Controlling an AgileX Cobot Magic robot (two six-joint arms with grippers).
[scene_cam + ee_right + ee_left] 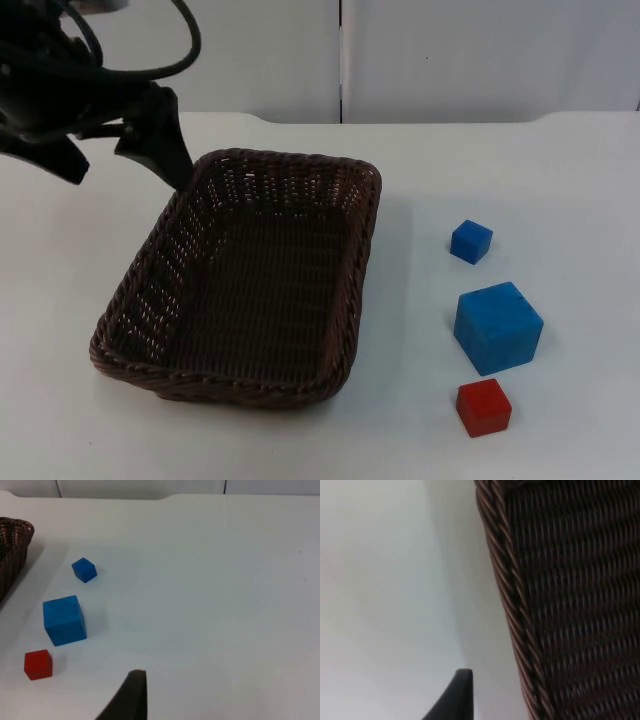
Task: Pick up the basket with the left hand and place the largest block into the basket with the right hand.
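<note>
A dark brown wicker basket point(357, 262) sits empty on the white table, left of centre. My left gripper point(130, 176) hovers open at the basket's far left corner, one finger point(163, 140) right at the rim. The left wrist view has the basket's braided rim point(514, 620) close beside a fingertip point(455, 697). The largest block, a blue cube point(498, 327) point(64, 620), rests on the table right of the basket. My right gripper point(131, 697) stays well back from the blocks and looks over them.
A small blue cube point(470, 241) point(84, 570) lies behind the large one, and a small red cube point(483, 407) point(38, 664) lies in front of it. The basket's edge point(12, 550) stands beside the blocks. The grey partition wall point(450, 60) closes the table's far side.
</note>
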